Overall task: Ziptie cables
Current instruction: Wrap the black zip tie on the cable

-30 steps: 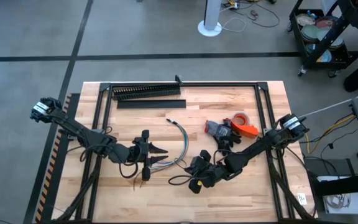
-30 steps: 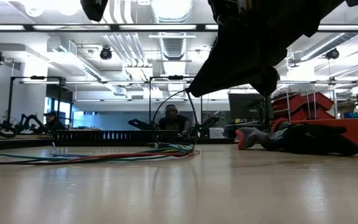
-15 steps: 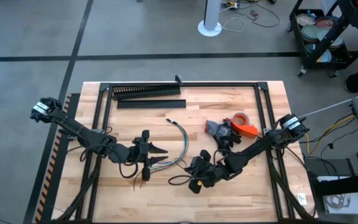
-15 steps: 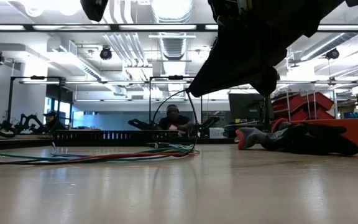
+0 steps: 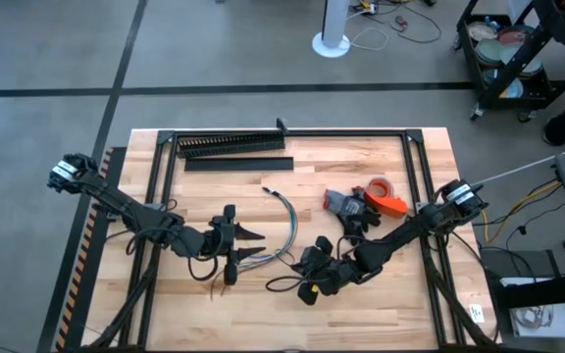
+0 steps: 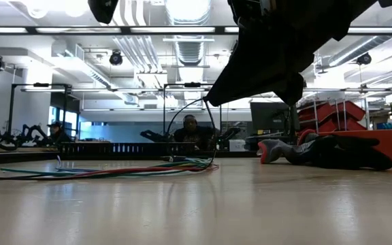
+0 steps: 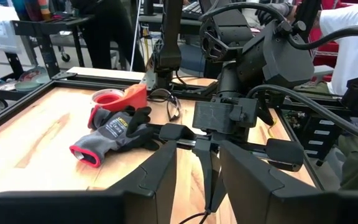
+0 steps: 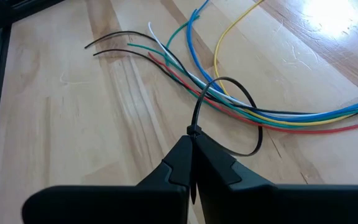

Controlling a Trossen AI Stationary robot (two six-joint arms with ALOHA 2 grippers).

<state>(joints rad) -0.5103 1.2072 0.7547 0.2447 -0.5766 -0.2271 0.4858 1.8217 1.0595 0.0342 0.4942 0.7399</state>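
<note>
Worktop (image 5: 361, 157): pale wood boards, visible grain, smooth with a soft satin sheen under the ceiling lights. Frame (image 5: 292, 132) on it: dark metal bars, matt.

Cables (image 8: 278, 115): smooth, slightly glossy plastic insulation in blue, green, yellow, red, white and black. Ziptie (image 8: 229, 118) looped round them: thin black plastic, smooth, faintly shiny.

Right gripper (image 8: 191, 165): matt black plastic fingers. Left gripper (image 7: 197, 177): the same dull black finish.

Glove (image 7: 114, 134): knitted cloth, dark rubbery palm coating, red cuff edge. Tape dispenser (image 7: 120, 99): glossy red-orange plastic. Duct (image 5: 231, 145): black plastic, matt, comb-toothed.
</note>
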